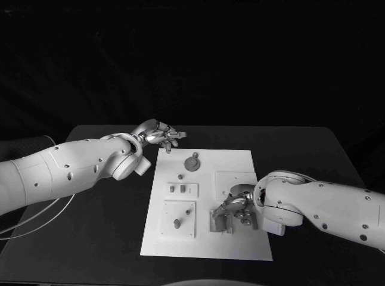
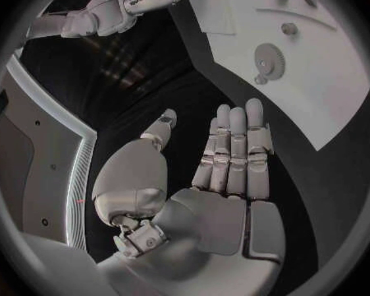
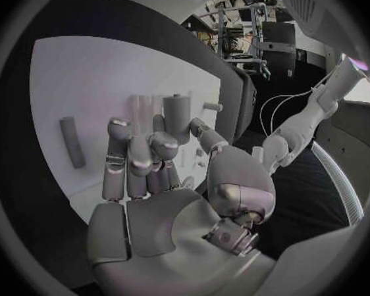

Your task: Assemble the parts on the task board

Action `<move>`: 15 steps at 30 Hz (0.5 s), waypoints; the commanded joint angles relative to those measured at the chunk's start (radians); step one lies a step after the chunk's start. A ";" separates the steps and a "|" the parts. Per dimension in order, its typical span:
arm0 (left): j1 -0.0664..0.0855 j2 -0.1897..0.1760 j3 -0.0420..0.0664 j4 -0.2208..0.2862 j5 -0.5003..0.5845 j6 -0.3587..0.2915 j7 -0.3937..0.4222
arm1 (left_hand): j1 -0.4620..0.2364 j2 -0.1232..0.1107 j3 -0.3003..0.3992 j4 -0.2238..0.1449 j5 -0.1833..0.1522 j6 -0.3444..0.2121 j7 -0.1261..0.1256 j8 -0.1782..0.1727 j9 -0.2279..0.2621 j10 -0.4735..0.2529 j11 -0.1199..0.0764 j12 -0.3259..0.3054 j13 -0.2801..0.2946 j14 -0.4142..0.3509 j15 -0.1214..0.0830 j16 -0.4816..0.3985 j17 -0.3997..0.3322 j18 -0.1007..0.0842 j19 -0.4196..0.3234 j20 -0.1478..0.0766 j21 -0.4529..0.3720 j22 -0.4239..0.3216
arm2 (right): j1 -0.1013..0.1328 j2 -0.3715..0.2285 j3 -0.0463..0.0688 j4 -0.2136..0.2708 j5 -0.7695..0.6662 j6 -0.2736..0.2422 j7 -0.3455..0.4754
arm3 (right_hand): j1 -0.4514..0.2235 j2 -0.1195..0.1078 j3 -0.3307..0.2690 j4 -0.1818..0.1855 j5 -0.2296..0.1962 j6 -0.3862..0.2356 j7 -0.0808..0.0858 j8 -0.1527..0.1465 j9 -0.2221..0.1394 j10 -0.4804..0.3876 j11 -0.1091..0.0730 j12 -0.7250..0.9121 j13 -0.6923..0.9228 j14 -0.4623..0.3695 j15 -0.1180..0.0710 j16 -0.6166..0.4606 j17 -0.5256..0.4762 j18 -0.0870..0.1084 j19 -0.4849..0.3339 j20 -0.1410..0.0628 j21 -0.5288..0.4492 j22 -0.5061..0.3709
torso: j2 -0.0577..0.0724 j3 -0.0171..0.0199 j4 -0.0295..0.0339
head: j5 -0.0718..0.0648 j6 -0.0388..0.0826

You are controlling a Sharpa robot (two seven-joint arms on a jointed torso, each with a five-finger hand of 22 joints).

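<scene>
Pretty dim overall, background up top is pure black. The task board (image 1: 206,205) in the center catches most of the light, nearly blown out. Wrist views bend hard at the rims, slightly soft.

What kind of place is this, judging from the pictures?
Probably a robotics lab: a black table carries a white task board for assembly, and metal equipment racks stand behind.

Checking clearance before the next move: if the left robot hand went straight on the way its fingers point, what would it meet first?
Probably the task board: the left robot hand points its straight fingers toward its near corner, across bare black table. Depth is unclear.
</scene>
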 commanded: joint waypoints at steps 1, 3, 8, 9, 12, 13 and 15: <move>0.001 0.002 0.001 0.001 -0.006 0.008 0.003 | 0.002 -0.005 -0.004 -0.001 -0.001 -0.003 0.004 0.004 -0.001 -0.008 0.000 -0.006 0.001 -0.007 0.003 -0.003 0.002 0.030 0.000 -0.004 -0.005 0.001 | -0.001 0.001 0.000 -0.002 -0.010 -0.013 0.006 | -0.004 -0.016 0.000 -0.006 -0.008 0.008 0.007 0.000 0.001 -0.006 0.003 -0.003 0.001 -0.003 -0.002 0.001 -0.001 0.030 -0.006 -0.002 0.005 0.018 | 0.000 -0.0001 0.0002 | 0.000 -0.001; 0.001 0.002 0.001 0.001 -0.007 0.008 0.003 | 0.002 -0.005 -0.004 -0.001 -0.001 -0.003 0.004 0.004 -0.001 -0.008 0.000 -0.006 0.001 -0.007 0.003 -0.003 0.002 0.030 0.000 -0.004 -0.005 0.001 | -0.001 0.001 0.000 -0.001 -0.010 -0.013 0.006 | -0.011 -0.025 -0.002 0.000 -0.024 0.008 0.007 -0.001 0.000 -0.006 0.004 -0.004 0.002 -0.003 -0.003 0.001 -0.002 0.030 -0.006 -0.002 0.005 0.017 | 0.000 -0.0001 0.0001 | 0.000 0.000; 0.001 0.002 0.001 0.001 -0.008 0.009 0.003 | 0.003 -0.010 -0.005 -0.003 -0.001 -0.003 0.005 0.004 -0.002 -0.008 0.000 -0.006 0.002 -0.007 0.003 -0.003 0.002 0.031 0.000 -0.005 -0.005 0.002 | -0.001 0.003 0.000 -0.003 -0.010 -0.020 0.006 | -0.015 -0.037 0.003 0.010 -0.063 0.007 0.008 -0.001 0.001 -0.007 0.003 -0.004 0.003 -0.003 -0.004 0.001 -0.003 0.030 -0.006 -0.004 0.004 0.016 | 0.000 0.0000 -0.0003 | 0.003 0.001; 0.001 0.002 0.001 0.001 -0.008 0.009 0.003 | 0.003 -0.010 -0.005 -0.003 -0.001 -0.003 0.004 0.004 -0.002 -0.008 0.000 -0.006 0.002 -0.007 0.003 -0.003 0.002 0.031 0.000 -0.005 -0.005 0.002 | -0.001 0.004 0.000 -0.003 -0.010 -0.020 0.007 | -0.014 -0.038 0.004 0.010 -0.063 0.007 0.008 -0.001 0.001 -0.007 0.003 -0.004 0.003 -0.003 -0.004 0.001 -0.002 0.030 -0.006 -0.004 0.004 0.016 | 0.000 0.0000 -0.0003 | 0.003 0.001; 0.001 0.002 0.001 0.001 -0.008 0.008 0.002 | 0.003 -0.010 -0.005 -0.003 -0.001 -0.003 0.004 0.004 -0.002 -0.008 0.000 -0.006 0.002 -0.007 0.003 -0.003 0.002 0.031 0.000 -0.005 -0.005 0.002 | -0.001 0.006 0.000 -0.005 -0.010 -0.025 0.006 | -0.015 -0.039 0.004 0.011 -0.066 0.006 0.008 -0.001 0.001 -0.007 0.003 -0.004 0.003 -0.003 -0.004 0.001 -0.003 0.030 -0.006 -0.004 0.004 0.015 | 0.000 -0.0003 -0.0004 | 0.002 0.001; 0.001 0.003 0.001 0.001 -0.008 0.008 0.002 | 0.003 -0.011 -0.006 -0.003 -0.001 -0.003 0.005 0.004 -0.002 -0.008 0.000 -0.006 0.002 -0.007 0.003 -0.003 0.002 0.031 0.000 -0.005 -0.005 0.002 | -0.001 0.008 0.000 -0.006 -0.011 -0.025 0.006 | -0.016 -0.040 0.004 0.012 -0.068 0.006 0.008 -0.002 0.001 -0.007 0.003 -0.005 0.003 -0.004 -0.004 0.001 -0.004 0.030 -0.006 -0.004 0.004 0.015 | 0.000 -0.0003 -0.0004 | 0.002 0.001; 0.001 0.003 0.001 0.000 -0.008 0.009 0.002 | 0.003 -0.011 -0.006 -0.003 -0.001 -0.003 0.005 0.004 -0.002 -0.008 0.000 -0.006 0.002 -0.007 0.003 -0.003 0.002 0.031 0.000 -0.005 -0.005 0.002 | -0.001 0.009 0.000 -0.008 -0.014 -0.025 0.006 | -0.017 -0.042 0.005 0.014 -0.071 0.006 0.008 -0.002 0.001 -0.007 0.003 -0.005 0.004 -0.004 -0.004 0.001 -0.004 0.030 -0.006 -0.004 0.004 0.015 | 0.000 -0.0005 -0.0002 | 0.002 0.001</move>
